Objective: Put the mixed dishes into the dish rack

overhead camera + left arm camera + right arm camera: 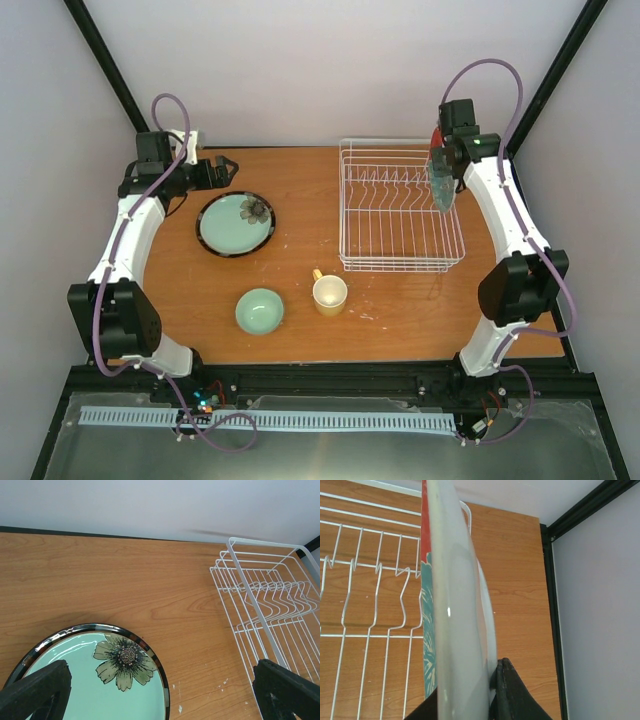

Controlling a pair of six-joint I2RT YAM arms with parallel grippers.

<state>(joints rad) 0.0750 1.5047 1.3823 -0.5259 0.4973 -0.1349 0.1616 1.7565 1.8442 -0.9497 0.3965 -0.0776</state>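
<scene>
My right gripper point(441, 172) is shut on a red plate with a teal flower point(438, 180) and holds it on edge over the right side of the white wire dish rack point(347, 205). In the right wrist view the plate point(455, 605) stands upright between the fingers point(512, 695), with the rack's slots point(370, 595) to its left. My left gripper point(225, 170) is open and empty at the back left, just behind a mint-green dark-rimmed plate point(236, 223). That plate point(95, 680) lies flat below the left gripper point(160, 695). A mint bowl point(260, 310) and a cream mug point(329, 294) stand near the front.
The rack point(265, 600) has no dishes in it. A black frame post point(580, 510) and the wall run close behind the right arm. Bare wood lies between the mint plate and the rack.
</scene>
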